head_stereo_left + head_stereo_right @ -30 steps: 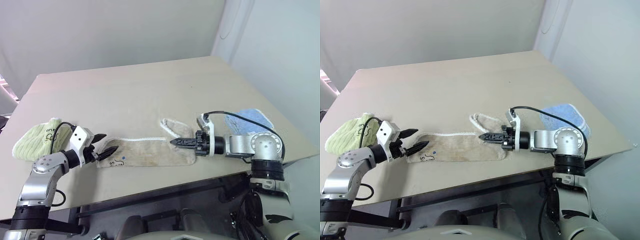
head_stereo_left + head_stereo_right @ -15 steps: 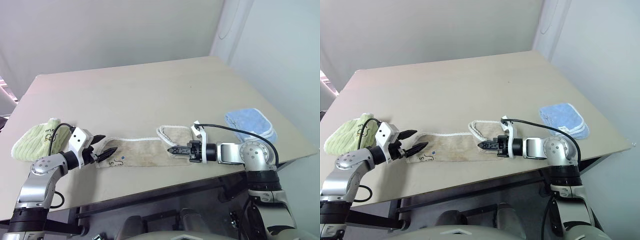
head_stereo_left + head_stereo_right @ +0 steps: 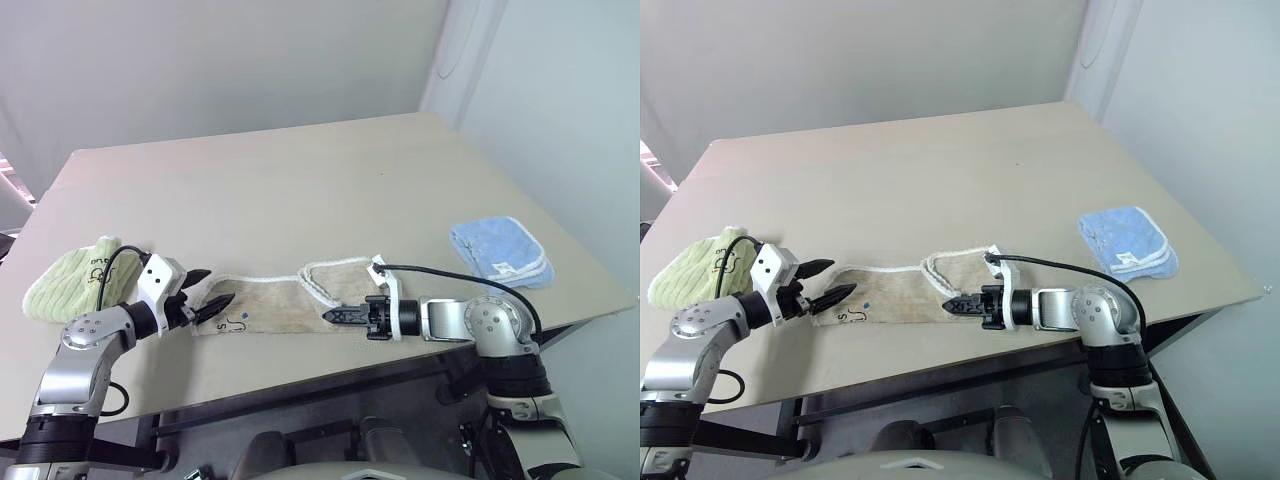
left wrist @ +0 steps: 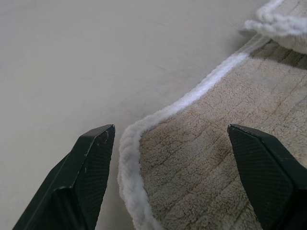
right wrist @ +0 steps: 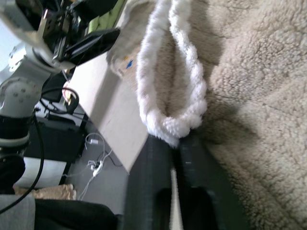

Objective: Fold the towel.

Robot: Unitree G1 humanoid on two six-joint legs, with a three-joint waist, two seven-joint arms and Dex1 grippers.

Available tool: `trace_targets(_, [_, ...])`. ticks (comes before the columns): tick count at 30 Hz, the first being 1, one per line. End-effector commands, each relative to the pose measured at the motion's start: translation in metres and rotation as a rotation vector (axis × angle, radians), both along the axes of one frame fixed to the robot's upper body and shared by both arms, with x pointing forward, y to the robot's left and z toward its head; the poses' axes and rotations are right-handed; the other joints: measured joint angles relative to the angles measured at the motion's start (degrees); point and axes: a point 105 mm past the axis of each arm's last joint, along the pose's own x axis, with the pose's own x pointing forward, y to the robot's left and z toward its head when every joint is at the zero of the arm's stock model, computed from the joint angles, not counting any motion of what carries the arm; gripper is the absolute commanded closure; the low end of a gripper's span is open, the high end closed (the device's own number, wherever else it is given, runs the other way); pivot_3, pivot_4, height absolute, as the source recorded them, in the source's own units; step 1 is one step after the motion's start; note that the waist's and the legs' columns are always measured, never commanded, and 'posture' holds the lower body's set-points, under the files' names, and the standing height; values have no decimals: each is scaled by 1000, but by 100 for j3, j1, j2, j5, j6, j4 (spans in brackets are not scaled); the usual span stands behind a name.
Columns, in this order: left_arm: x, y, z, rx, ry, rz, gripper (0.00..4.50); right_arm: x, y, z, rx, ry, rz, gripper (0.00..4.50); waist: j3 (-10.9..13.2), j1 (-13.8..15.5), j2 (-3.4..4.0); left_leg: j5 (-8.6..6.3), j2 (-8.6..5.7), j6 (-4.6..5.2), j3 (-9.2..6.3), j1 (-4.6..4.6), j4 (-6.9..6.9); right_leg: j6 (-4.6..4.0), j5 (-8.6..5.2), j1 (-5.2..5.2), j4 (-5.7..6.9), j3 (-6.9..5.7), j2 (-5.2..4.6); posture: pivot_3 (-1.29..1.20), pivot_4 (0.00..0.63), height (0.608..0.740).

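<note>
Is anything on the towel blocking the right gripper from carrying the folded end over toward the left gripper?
Nothing visible. The towel lies bare between the right gripper and the open left gripper; the green towel lies beyond it.

right gripper (image 3: 327, 314) now further toward the robot's left along the desk's (image 3: 300, 180) front edge than a second ago, towel's (image 3: 275, 303) right end folded over further leftward, visible strip shorter, light blue folded towel (image 3: 500, 250) now uncovered by the arm

I count three towels on my table (image 3: 300, 170): one beige (image 3: 270, 300), one green (image 3: 65, 278), one blue (image 3: 498, 250).
</note>
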Motion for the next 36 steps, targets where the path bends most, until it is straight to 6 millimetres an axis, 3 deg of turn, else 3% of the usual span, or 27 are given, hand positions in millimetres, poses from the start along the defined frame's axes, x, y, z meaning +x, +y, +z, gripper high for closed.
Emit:
trace_targets(1, [4,3,14,17,-52,3,542,-1,1,4,-24,-42,28,3088,0,-1,0,0,0,0,0,0,0,0,0,0,0,0,0,0,0,740])
trace_targets(9, [2,5,14,18,-49,5,542,1,-5,30,33,-178,67,197,0,1,0,0,0,0,1,0,2,0,0,0,0,0,0,0,0,740])
trace_targets(10, [2,5,15,13,-50,10,542,0,-7,36,49,-210,79,23,-1,2,-2,0,-1,0,1,-1,2,0,0,0,0,0,0,0,0,740])
trace_targets(16, [-2,9,20,-36,-21,28,542,10,-16,90,207,-500,76,23,-2,-6,-6,0,0,0,1,2,2,1,-1,1,0,-1,1,0,0,740])
trace_targets(18, [4,-2,44,-149,-69,14,542,24,-24,90,162,-625,13,23,-5,-1,-12,0,1,0,1,2,2,1,-1,1,0,-2,2,0,0,740])
trace_targets(21, [9,-25,72,-235,-115,-62,542,31,-34,77,115,-618,47,23,-6,57,-25,0,1,0,-2,-1,11,2,0,6,0,-8,1,0,0,740])
trace_targets(24, [11,-61,84,-282,-123,-216,1201,42,-42,75,106,-634,44,0,-6,61,-24,0,-22,-1,0,3,18,2,1,18,-1,-6,-7,0,0,740])
trace_targets(28, [16,-96,80,-315,-84,-349,2549,47,-46,78,97,-695,67,937,-7,22,-23,0,-42,0,0,7,16,-2,4,20,1,0,-12,0,0,740])
trace_targets(33, [12,-139,58,-255,-31,-560,4438,49,-48,66,67,-733,81,2818,-7,21,-23,0,-43,0,-3,6,17,-2,4,20,1,0,-8,0,0,740])
trace_targets(36, [17,-152,40,-196,-30,-606,4500,46,-43,49,59,-711,100,4000,-7,10,-23,0,-44,0,-2,10,17,-1,2,24,1,1,-8,0,0,740])
